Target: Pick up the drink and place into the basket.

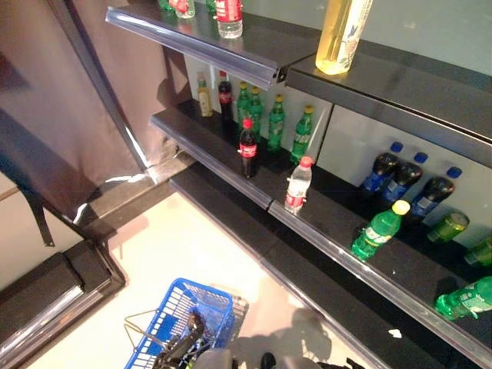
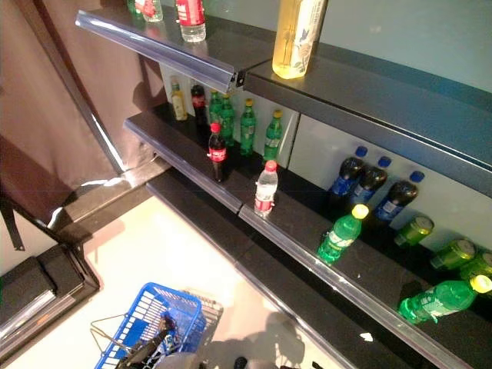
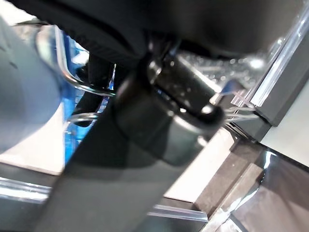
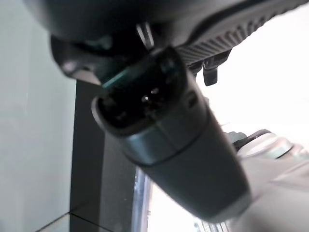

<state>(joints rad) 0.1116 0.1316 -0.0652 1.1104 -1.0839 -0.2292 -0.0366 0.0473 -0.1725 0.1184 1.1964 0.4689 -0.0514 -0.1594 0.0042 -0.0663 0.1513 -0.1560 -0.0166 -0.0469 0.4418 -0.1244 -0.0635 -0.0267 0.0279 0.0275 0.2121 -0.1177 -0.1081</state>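
Drinks stand on a dark shelf [image 1: 231,173]: a small cola bottle [image 1: 247,147] with a red cap, a clear bottle [image 1: 298,184] with a red cap and label near the shelf's front rail, and a green bottle [image 1: 378,231] with a yellow cap. On the floor below sits a blue plastic basket [image 1: 206,301] with wire handles [image 1: 140,321]. My left hand [image 1: 184,338] is over the basket, its fingers [image 3: 98,72] curled round a wire handle [image 3: 63,72]. My right hand [image 4: 174,140] shows only in its wrist view, low and away from the shelf, holding nothing, its fingers relaxed.
Green and dark bottles [image 1: 265,115] line the shelf's back; blue-capped dark bottles [image 1: 403,181] and green cans and a green bottle [image 1: 465,298] are to the right. An upper shelf [image 1: 231,50] carries a tall yellow bottle [image 1: 342,34]. A lower ledge [image 1: 307,304] juts out beside the basket.
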